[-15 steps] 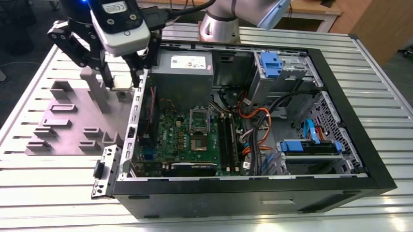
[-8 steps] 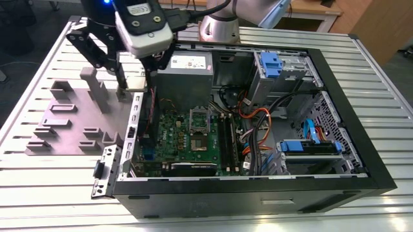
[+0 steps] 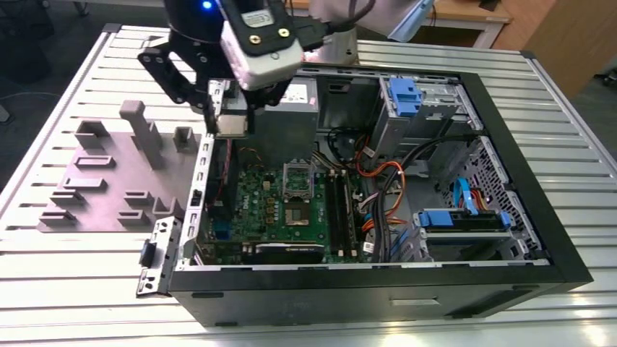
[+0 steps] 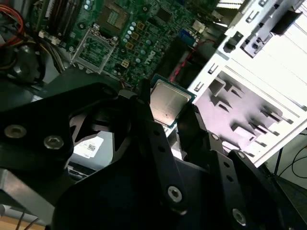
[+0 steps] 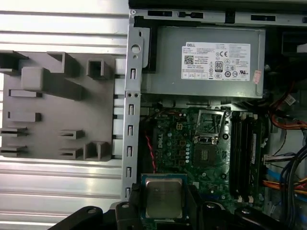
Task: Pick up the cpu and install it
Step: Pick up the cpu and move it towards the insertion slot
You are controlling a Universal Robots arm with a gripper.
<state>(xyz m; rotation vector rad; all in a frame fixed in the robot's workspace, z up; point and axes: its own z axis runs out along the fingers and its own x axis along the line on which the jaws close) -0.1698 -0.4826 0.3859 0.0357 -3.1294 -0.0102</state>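
The pick-up is done: the gripper [image 5: 164, 211] is clamping its fingers [image 5: 135, 206] on two opposite edges of the cpu [image 5: 164, 196], holding it aloft beside the case [image 5: 130, 124] wall. Installation is remaining — the socket [image 5: 207, 154] on the motherboard [image 5: 175, 143] is lying empty, well apart from the cpu.

Black end effector [image 4: 167, 103], silver screws [image 4: 173, 193]
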